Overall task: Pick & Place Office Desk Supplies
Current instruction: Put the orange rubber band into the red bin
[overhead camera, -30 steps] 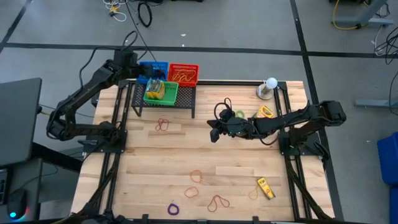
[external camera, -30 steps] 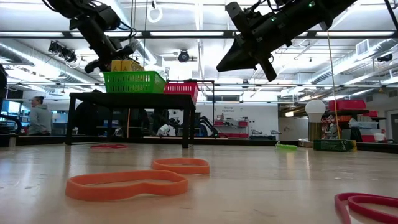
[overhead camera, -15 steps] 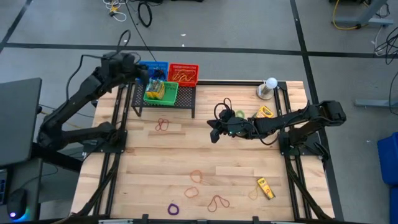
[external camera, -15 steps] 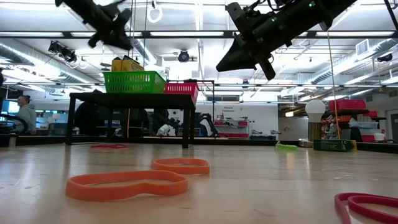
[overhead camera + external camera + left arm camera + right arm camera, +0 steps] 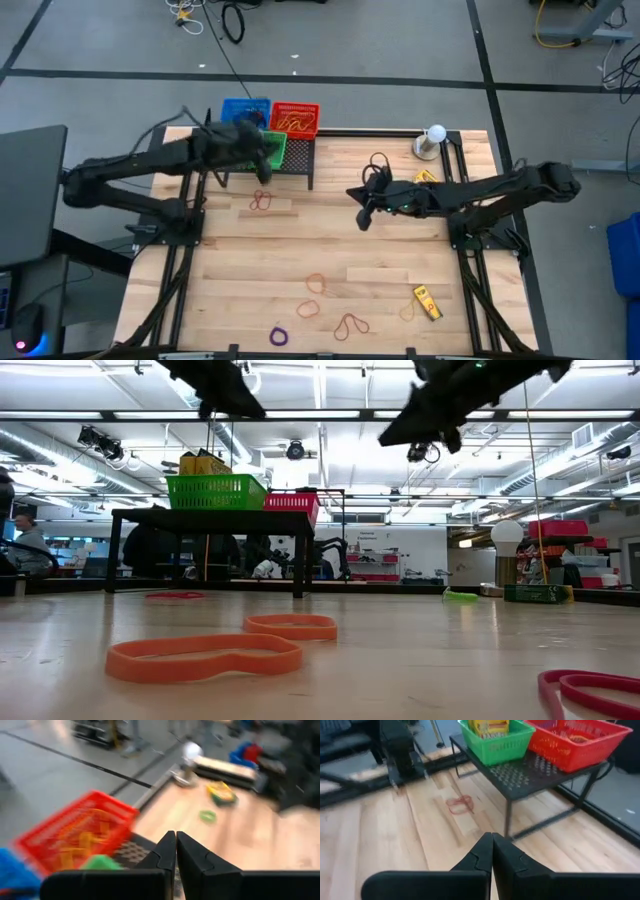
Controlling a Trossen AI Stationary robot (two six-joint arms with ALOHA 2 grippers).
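Observation:
My left gripper (image 5: 268, 152) (image 5: 176, 852) hangs shut and bare over the green basket (image 5: 279, 141) on the black rack (image 5: 300, 158). That basket (image 5: 495, 741) holds yellow crayon boxes (image 5: 490, 726). My right gripper (image 5: 362, 215) (image 5: 492, 847) is shut high above the table's middle, with nothing showing between its fingers. Rubber bands lie flat on the wood: a red one (image 5: 262, 201) near the rack, a green one (image 5: 206, 815), and orange (image 5: 308, 308), brown (image 5: 350, 324) and purple (image 5: 279, 335) ones toward the near edge. Two crayon boxes (image 5: 428, 302) (image 5: 426, 178) lie on the table's right side.
A red basket (image 5: 294, 118) and a blue basket (image 5: 240, 108) also sit on the rack at the far left. A white ball on a round base (image 5: 433, 140) stands at the far right corner. Bare wood lies between the rack and the near bands.
My left gripper has swung from behind the baskets toward the table's right edge until it is over the green basket, rolling as it went, and has shut. My right gripper has risen a little, drawn slightly toward the right edge and rolled, still shut.

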